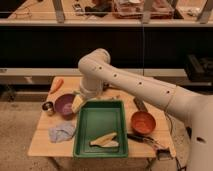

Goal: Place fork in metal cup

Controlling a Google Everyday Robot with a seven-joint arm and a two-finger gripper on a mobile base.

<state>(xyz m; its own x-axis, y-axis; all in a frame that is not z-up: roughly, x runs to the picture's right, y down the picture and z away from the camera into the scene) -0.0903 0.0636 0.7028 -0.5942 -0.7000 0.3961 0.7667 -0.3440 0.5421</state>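
The metal cup point(48, 107) is small and shiny and stands near the table's left edge, just left of the purple bowl point(63, 105). My gripper point(77, 103) hangs high above the bowl's right rim, by the far left corner of the green tray point(100, 119). It is about a bowl's width right of the cup. Two pale, thin, elongated pieces point(104, 139) lie in the front of the tray. I cannot tell whether one of them is the fork. Nothing that is clearly the fork shows elsewhere.
The wooden table point(42, 142) also holds an orange carrot point(56, 85) at the back left and a grey-blue cloth point(62, 132) at the front left. An orange-copper pan point(143, 122) sits right of the tray, with a dark-handled utensil point(142, 139) in front of it. My white arm point(135, 85) reaches over from the right.
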